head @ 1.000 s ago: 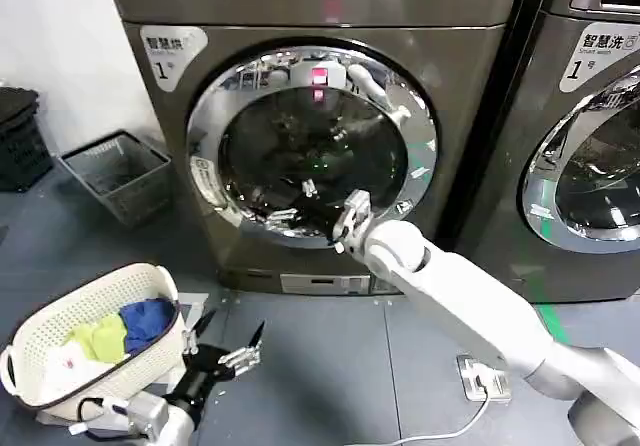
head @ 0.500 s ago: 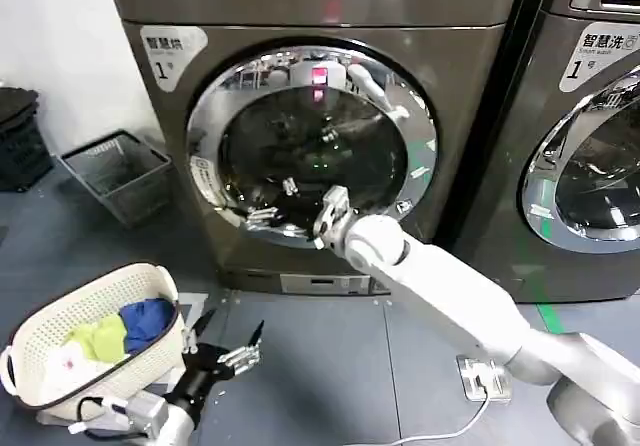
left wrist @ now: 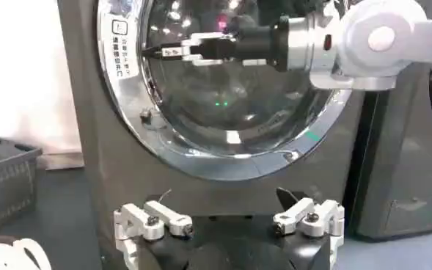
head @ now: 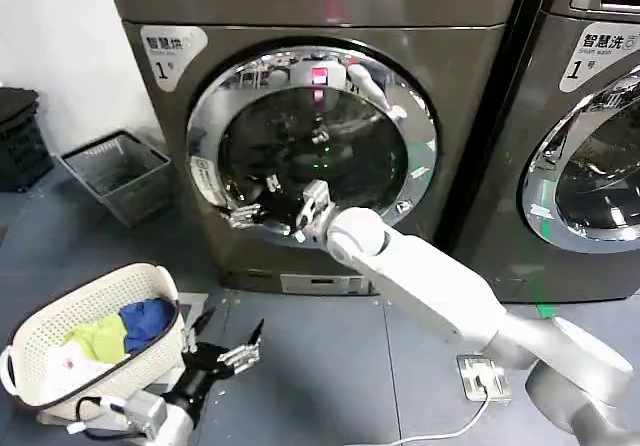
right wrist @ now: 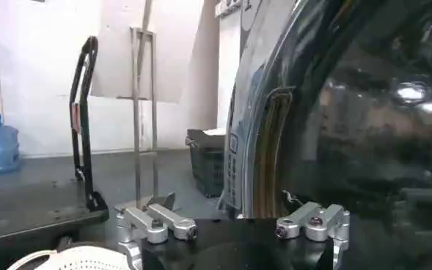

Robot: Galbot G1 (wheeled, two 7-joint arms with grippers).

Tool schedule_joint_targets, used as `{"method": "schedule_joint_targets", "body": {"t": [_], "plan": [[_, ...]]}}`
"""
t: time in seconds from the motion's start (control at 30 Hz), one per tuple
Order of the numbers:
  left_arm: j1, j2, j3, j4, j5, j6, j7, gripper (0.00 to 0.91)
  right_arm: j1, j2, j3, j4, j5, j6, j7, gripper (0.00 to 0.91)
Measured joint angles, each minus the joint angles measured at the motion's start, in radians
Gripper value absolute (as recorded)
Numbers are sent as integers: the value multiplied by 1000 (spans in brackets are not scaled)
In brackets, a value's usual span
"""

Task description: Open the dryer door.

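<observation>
Two grippers appear: the right gripper [head: 283,206], fingers parted and empty, reaches across the lower left of the large round chrome-rimmed dryer door [head: 312,146], which sits closed at frame centre on the dark grey machine [head: 470,96]. The left gripper [head: 226,344] hangs open at lower left beside a white laundry basket [head: 60,316].

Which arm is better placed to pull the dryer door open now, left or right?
Right. The right gripper is up at the dryer door, jaws open by the left side of its chrome rim. The left gripper sits low near the floor beside the laundry basket, well short of the door.
</observation>
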Motion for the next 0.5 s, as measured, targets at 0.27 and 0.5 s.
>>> {"method": "schedule_joint_targets", "body": {"t": [0.27, 0.5], "plan": [[1, -1, 0, 0, -2, -1, 0, 907, 19, 36, -2, -56, 0, 2, -27, 907], [5, -1, 0, 0, -5, -1, 0, 907, 31, 68, -7, -103, -3, 5, -47, 907]]}}
